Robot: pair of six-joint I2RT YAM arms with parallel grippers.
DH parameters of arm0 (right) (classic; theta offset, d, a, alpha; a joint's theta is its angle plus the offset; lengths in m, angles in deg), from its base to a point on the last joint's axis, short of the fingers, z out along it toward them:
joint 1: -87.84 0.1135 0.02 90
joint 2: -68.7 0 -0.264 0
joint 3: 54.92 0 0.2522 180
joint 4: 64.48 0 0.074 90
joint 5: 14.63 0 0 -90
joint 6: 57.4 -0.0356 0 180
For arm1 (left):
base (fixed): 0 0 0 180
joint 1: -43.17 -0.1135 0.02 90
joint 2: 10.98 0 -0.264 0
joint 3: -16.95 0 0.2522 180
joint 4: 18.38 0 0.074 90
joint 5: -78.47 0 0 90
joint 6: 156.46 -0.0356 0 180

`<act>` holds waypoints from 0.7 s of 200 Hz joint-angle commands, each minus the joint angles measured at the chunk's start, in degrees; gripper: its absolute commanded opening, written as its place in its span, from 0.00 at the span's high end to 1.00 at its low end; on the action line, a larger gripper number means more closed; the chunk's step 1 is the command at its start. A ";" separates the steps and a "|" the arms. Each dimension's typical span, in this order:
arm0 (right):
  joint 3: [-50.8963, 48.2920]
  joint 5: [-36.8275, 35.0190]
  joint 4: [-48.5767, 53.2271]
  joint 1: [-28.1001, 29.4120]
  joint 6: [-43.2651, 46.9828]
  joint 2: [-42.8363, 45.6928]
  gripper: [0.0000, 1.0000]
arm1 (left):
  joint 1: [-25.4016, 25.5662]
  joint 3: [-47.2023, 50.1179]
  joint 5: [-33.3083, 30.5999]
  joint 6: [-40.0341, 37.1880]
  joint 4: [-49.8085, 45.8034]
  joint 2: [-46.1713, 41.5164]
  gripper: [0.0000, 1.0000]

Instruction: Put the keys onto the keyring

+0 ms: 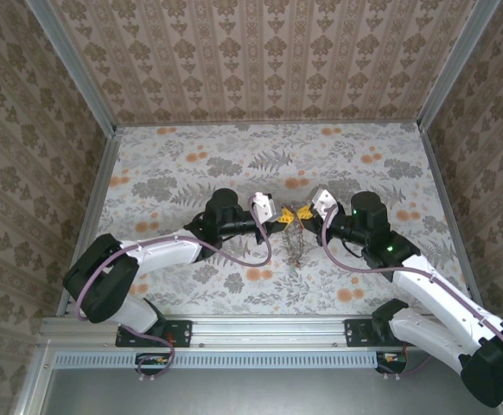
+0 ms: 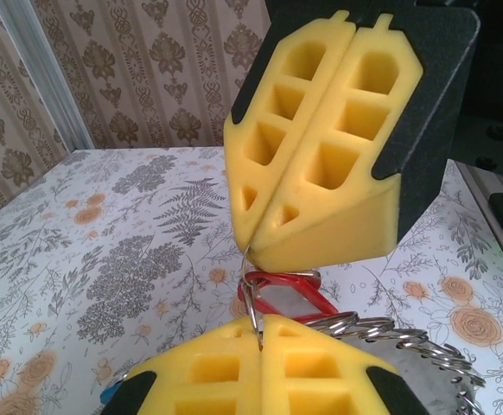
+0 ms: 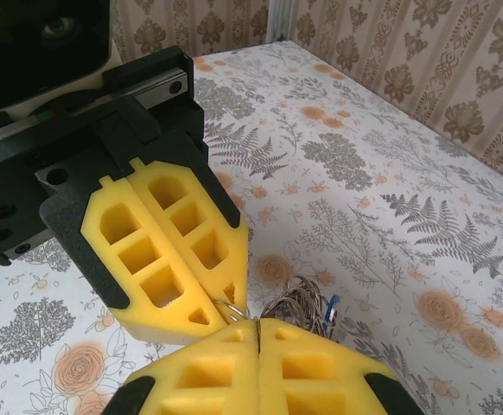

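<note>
My two grippers meet tip to tip over the middle of the table, the left gripper [image 1: 279, 216] and the right gripper [image 1: 306, 211]. In the left wrist view the left gripper [image 2: 262, 322] is shut on a thin wire ring [image 2: 250, 294] that carries a red-tagged key [image 2: 295, 292]. The right gripper [image 2: 250, 246] above it is shut on the same wire ring. The chain-textured keyring [image 2: 424, 354] lies just behind to the right and hangs below the tips [image 1: 296, 246]. The right wrist view shows the right gripper [image 3: 258, 324], the keyring's coils [image 3: 299, 303] and a blue tag [image 3: 331, 303].
The floral tabletop [image 1: 191, 164] is enclosed by patterned walls with metal posts at the far corners [image 1: 113, 130]. Both arm bases sit on the rail at the near edge [image 1: 260, 333].
</note>
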 commanded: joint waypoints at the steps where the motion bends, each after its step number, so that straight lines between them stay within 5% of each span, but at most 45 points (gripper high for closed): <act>1: 2.01 -0.95 0.04 0.11 -0.72 -0.75 1.00 | 1.41 -2.25 3.09 -1.81 0.87 -1.03 1.00; 140: 2.15 -4.53 6.83 0.11 -4.83 -3.21 0.96 | 1.33 1.00 -1.08 -0.29 8.37 -1.34 1.00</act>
